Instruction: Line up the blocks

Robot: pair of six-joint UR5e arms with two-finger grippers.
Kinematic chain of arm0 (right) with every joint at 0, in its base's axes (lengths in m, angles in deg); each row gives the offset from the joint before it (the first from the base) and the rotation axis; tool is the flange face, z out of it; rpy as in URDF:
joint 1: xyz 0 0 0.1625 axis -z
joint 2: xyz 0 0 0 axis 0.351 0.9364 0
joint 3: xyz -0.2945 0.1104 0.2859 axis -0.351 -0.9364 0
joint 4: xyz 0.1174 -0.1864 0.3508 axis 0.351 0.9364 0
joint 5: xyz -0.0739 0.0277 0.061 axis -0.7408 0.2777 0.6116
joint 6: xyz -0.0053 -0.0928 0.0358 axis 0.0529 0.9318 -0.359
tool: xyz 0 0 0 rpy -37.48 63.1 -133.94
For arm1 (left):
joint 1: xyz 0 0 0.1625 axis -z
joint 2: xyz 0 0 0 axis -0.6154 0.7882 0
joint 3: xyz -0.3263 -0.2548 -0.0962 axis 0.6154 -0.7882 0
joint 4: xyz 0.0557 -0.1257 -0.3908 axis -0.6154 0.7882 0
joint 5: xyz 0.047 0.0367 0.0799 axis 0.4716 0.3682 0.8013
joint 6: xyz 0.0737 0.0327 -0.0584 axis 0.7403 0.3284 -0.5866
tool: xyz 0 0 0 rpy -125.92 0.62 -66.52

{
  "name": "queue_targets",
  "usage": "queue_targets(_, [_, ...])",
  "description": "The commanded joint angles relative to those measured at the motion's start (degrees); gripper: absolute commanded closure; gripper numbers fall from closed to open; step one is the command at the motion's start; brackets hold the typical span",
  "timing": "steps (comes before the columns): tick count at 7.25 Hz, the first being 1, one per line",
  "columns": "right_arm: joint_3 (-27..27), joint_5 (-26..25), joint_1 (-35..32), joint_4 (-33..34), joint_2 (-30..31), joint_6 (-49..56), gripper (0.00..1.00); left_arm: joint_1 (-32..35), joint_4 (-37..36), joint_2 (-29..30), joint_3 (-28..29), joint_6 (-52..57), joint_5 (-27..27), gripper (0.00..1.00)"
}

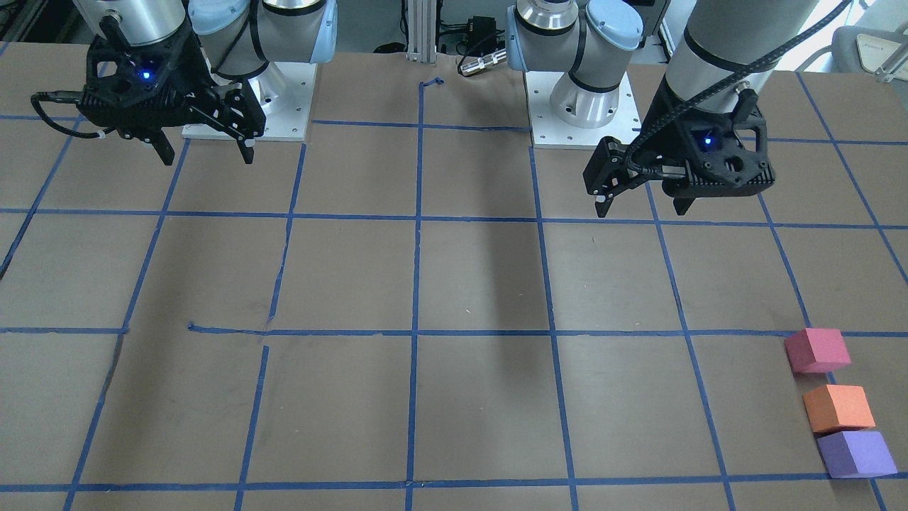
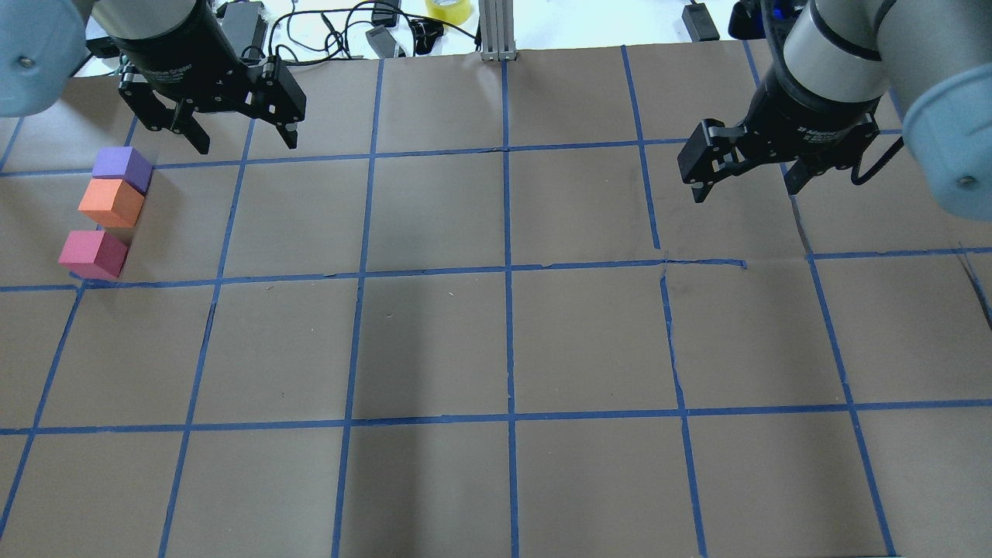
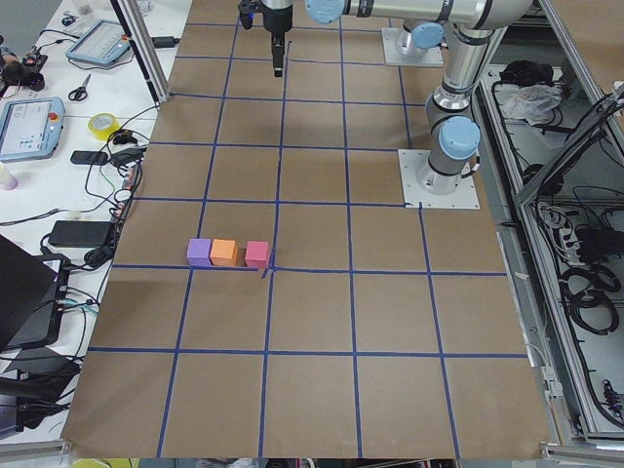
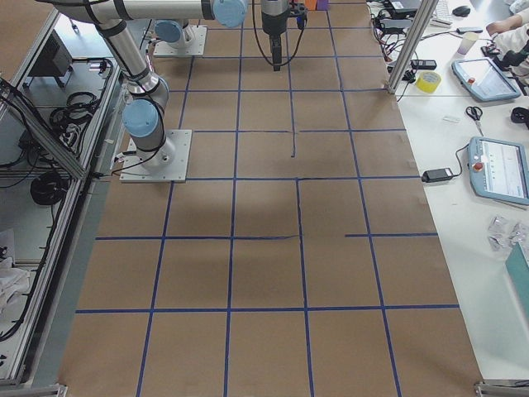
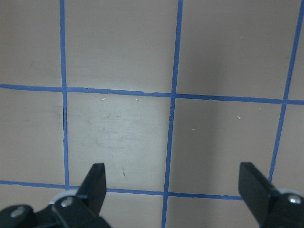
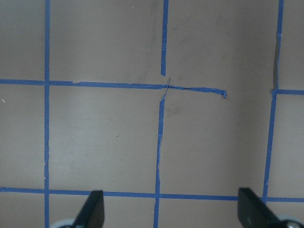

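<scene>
The left gripper (image 2: 246, 143) and right gripper (image 2: 744, 192) are hovering empty, fingers spread apart, while the purple block (image 2: 122, 167), orange block (image 2: 111, 201) and pink block (image 2: 92, 253) are lying in a row.

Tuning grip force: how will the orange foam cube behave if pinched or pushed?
Matte orange foam cube: probably light, slightly squashy. Flat faces, likely slides, won't roll. Seems to touch the purple foam cube; pushing may shift both.

Purple, orange, pink blocks (image 2: 111, 201) in line
</scene>
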State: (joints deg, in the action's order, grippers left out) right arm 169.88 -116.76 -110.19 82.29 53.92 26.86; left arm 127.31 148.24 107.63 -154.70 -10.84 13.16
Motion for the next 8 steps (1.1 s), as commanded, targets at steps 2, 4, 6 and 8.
queue_targets(2, [0.0, -0.4, 0.1, -0.1, 0.0, 0.1, 0.0, 0.0, 0.0, -0.4, -0.5, 0.0, -0.1, 0.0])
queue_targets(4, [0.0, -0.5, 0.1, -0.2, 0.0, 0.1, 0.0, 0.0, 0.0, 0.1, -0.2, 0.4, 0.0, 0.0])
queue_targets(6, [0.1, -0.5, 0.1, -0.2, 0.0, 0.1, 0.0, 0.0, -4.7, 0.7, -0.5, 0.3, -0.1, 0.0])
queue_targets(8, [0.1, -0.5, 0.0, -0.2, -0.1, 0.1, 0.0, 0.0, -4.8, 0.7, -0.5, 0.0, -0.6, 0.0])
